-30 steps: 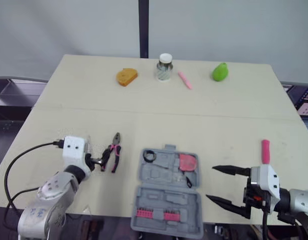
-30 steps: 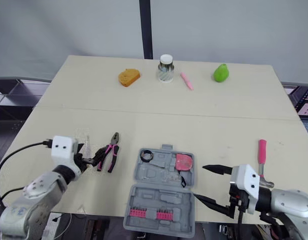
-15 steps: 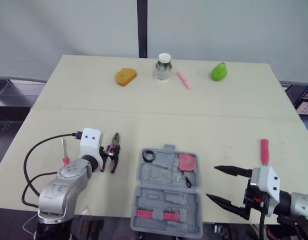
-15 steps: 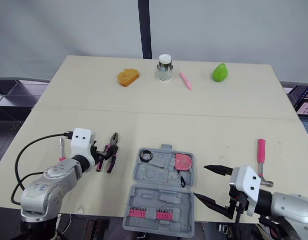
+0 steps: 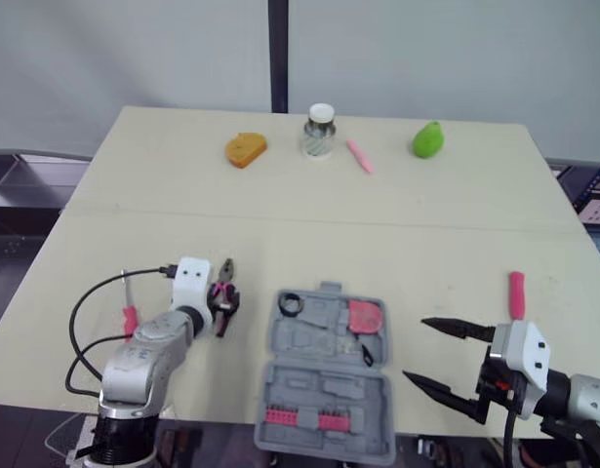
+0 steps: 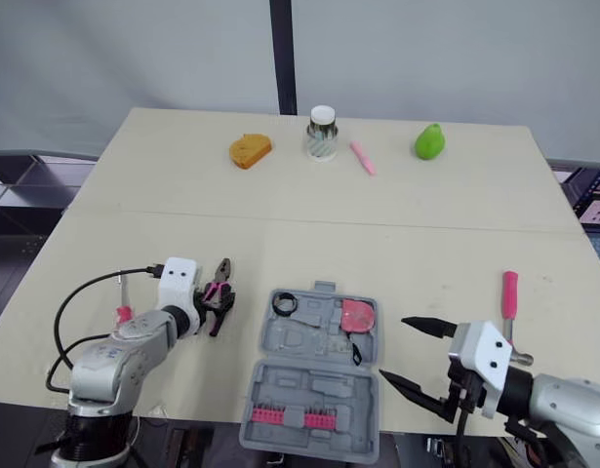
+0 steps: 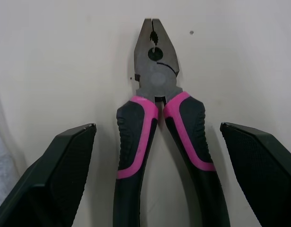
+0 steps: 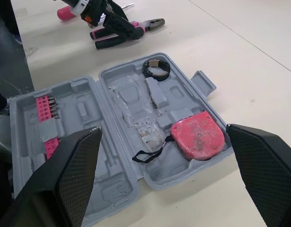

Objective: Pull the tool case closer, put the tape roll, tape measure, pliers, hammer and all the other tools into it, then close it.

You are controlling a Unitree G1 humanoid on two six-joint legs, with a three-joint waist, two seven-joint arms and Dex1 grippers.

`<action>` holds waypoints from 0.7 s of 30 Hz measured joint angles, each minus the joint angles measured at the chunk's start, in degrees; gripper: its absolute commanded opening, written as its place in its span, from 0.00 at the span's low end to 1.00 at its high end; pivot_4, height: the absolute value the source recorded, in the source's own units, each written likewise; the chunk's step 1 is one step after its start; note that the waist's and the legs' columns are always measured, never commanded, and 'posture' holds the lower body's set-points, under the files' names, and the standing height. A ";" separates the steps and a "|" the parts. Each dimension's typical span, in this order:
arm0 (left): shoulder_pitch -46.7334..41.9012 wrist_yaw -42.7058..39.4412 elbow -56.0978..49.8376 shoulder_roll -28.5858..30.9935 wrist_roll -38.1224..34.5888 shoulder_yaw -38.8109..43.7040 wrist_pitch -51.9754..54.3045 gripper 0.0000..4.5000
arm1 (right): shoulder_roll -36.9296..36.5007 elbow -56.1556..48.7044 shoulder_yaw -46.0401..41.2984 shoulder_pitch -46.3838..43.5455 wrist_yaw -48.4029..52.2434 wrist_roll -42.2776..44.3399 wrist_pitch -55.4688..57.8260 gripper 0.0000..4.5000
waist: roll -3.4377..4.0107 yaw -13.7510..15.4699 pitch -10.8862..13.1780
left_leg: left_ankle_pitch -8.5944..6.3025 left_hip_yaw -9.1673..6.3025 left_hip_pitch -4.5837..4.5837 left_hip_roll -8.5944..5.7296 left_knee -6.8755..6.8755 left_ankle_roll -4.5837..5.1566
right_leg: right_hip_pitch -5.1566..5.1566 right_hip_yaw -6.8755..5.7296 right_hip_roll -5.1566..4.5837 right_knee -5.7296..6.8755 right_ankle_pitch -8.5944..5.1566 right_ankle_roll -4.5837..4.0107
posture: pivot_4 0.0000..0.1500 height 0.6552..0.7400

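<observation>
The grey tool case [image 5: 324, 402] lies open near the table's front edge. A black tape roll [image 5: 292, 304] and a red tape measure [image 5: 366, 315] sit in its far half, and pink bits [image 5: 298, 419] in its near half. Pink-and-black pliers [image 7: 157, 113] lie left of the case. My left gripper [image 5: 221, 300] is open, with one finger on each side of the pliers' handles. My right gripper [image 5: 417, 348] hangs open just right of the case, holding nothing. A pink-handled hammer [image 5: 516, 294] lies further right. A pink screwdriver [image 5: 130, 316] lies left of my left arm.
Along the far side of the table stand an orange object [image 5: 245, 149], a white-lidded jar [image 5: 319, 130], a pink stick [image 5: 359, 155] and a green pear-shaped object [image 5: 427, 140]. A black cable [image 5: 95, 302] loops beside my left arm.
My left gripper has moved right along the table to the pliers, and its fingers now straddle the handles. The right gripper and the case have stayed put.
</observation>
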 measured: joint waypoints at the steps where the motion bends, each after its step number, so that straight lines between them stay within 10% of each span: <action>1: -0.22 -0.06 0.69 -0.08 0.25 -0.09 -0.62 1.00 | 0.00 -0.12 0.00 -0.02 -0.10 0.00 0.02 0.99 | 0.00 0.04 0.00 | 0.00 0.00 0.00 0.00 0.00 0.00 | 0.00 0.01 -0.01 0.00 0.00 0.00 | 1.00 0.47; 10: -0.75 -0.22 3.36 -1.37 1.97 -0.32 -4.35 1.00 | 0.00 -0.86 0.00 0.00 -1.09 -0.03 0.24 0.99 | 0.03 0.13 -0.03 | 0.01 0.00 0.02 -0.01 0.00 0.01 | 0.01 0.00 -0.02 0.02 0.00 0.00 | 1.00 0.47; 16: -0.61 -0.15 3.52 -2.34 3.01 -0.27 -4.99 0.52 | 0.00 -0.86 0.00 -0.08 -1.43 -0.04 0.57 1.00 | 0.04 0.24 -0.04 | 0.02 0.00 0.02 -0.04 0.00 0.01 | 0.01 0.00 -0.05 0.03 0.00 0.00 | 1.00 0.47; 21: -0.53 -0.24 3.47 -2.59 3.95 -0.31 -5.13 0.52 | 0.00 -0.87 0.00 -0.04 -1.71 -0.27 1.06 1.00 | 0.05 0.25 -0.05 | 0.02 0.00 0.02 -0.05 0.00 0.01 | 0.01 0.00 -0.06 0.05 0.00 0.00 | 1.00 0.47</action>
